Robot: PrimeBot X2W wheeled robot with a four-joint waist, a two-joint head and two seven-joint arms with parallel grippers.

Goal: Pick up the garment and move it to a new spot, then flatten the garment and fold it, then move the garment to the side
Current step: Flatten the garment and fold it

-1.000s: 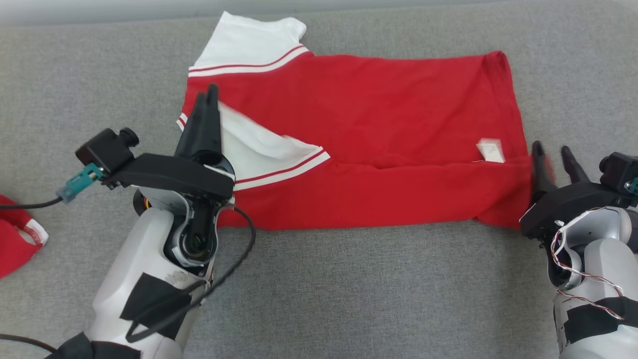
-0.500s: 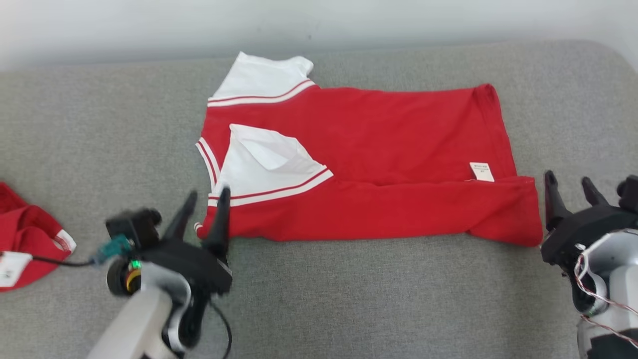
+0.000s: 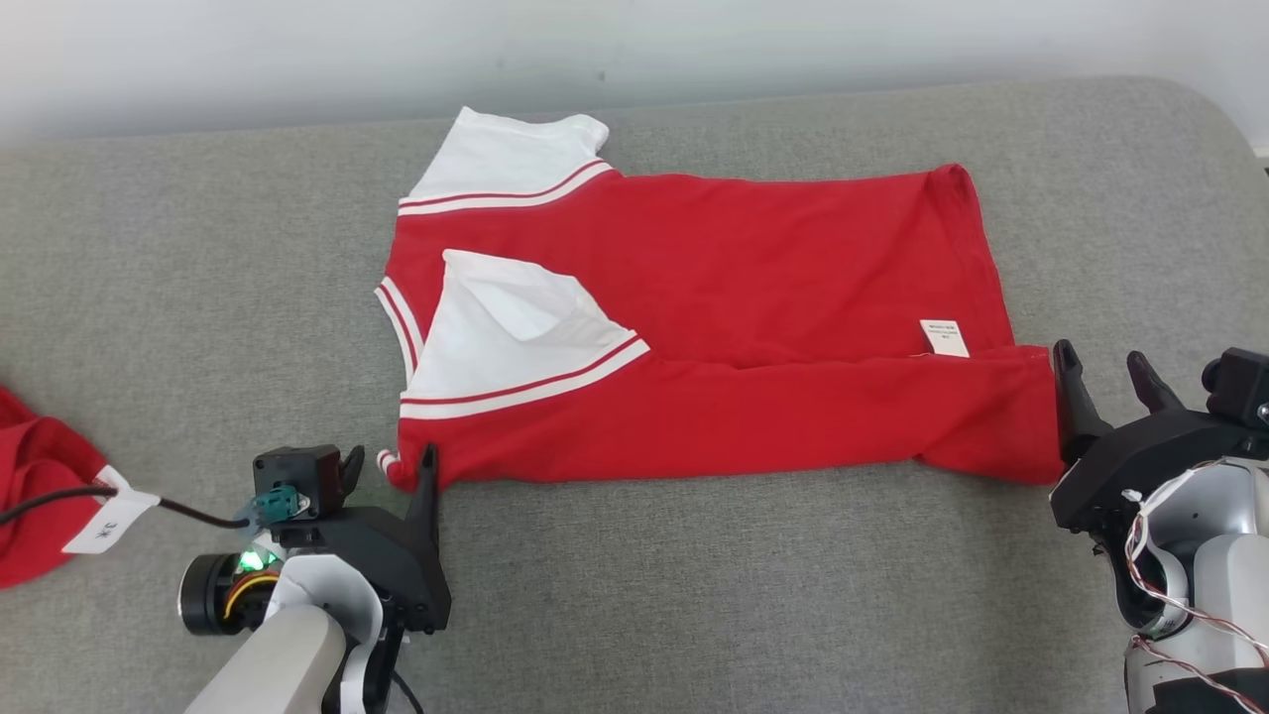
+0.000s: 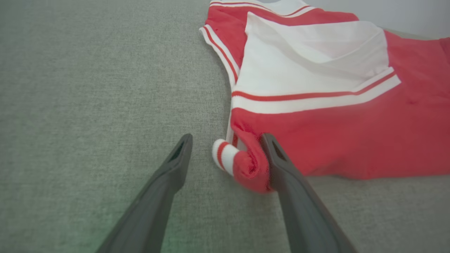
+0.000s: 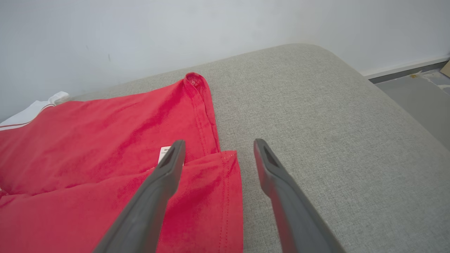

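Garment [image 3: 714, 297] on cushion [image 3: 694, 595], left claw [image 3: 390, 461] near-left corner, right claw [image 3: 1100, 354] near-right

Indoor room: grey upholstered cushion [image 3: 694, 595], white wall [image 3: 595, 40]

Left end effector [image 3: 390, 458] back; wider

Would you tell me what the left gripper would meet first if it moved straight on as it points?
Most likely the rolled corner of the garment, lying between the fingertips of the open left gripper, though its height is unclear.
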